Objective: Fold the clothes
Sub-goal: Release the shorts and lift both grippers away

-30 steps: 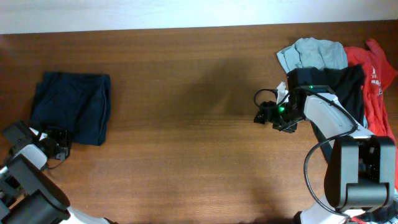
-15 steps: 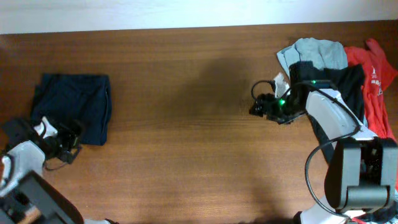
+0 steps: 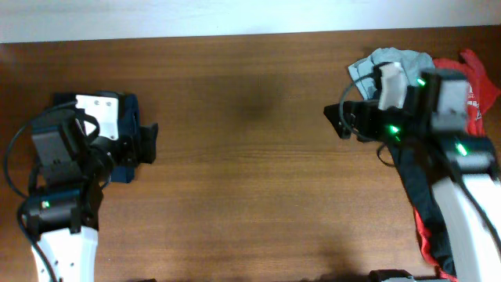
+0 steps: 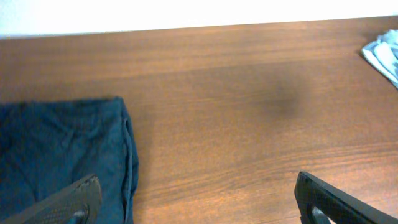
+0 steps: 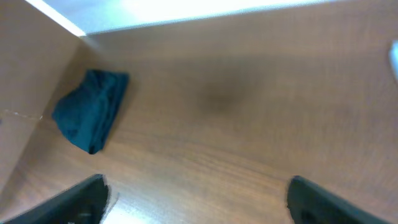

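The clothes, dark navy shorts [image 3: 129, 171], lie folded into a compact block at the table's left, mostly hidden under my left arm in the overhead view. In the left wrist view the shorts [image 4: 62, 155] fill the lower left. My left gripper [image 3: 147, 145] hovers at their right edge, open and empty [image 4: 199, 208]; its left finger [image 4: 74, 199] is over the cloth and the right finger [image 4: 336, 202] over bare wood. My right gripper [image 3: 340, 121] is open and empty [image 5: 199, 202] at the table's right. From there the shorts [image 5: 90, 118] show far off.
A pile lies at the right end of the table: a light blue-grey garment [image 3: 391, 66], a red shirt [image 3: 473, 102] and a long black garment [image 3: 419, 204] under my right arm. A corner of the light garment [image 4: 385, 53] shows in the left wrist view.
My left gripper has opened and moved from the shorts' lower left corner to their right edge, the arm rising. My right gripper has opened wider, and that arm has risen too.
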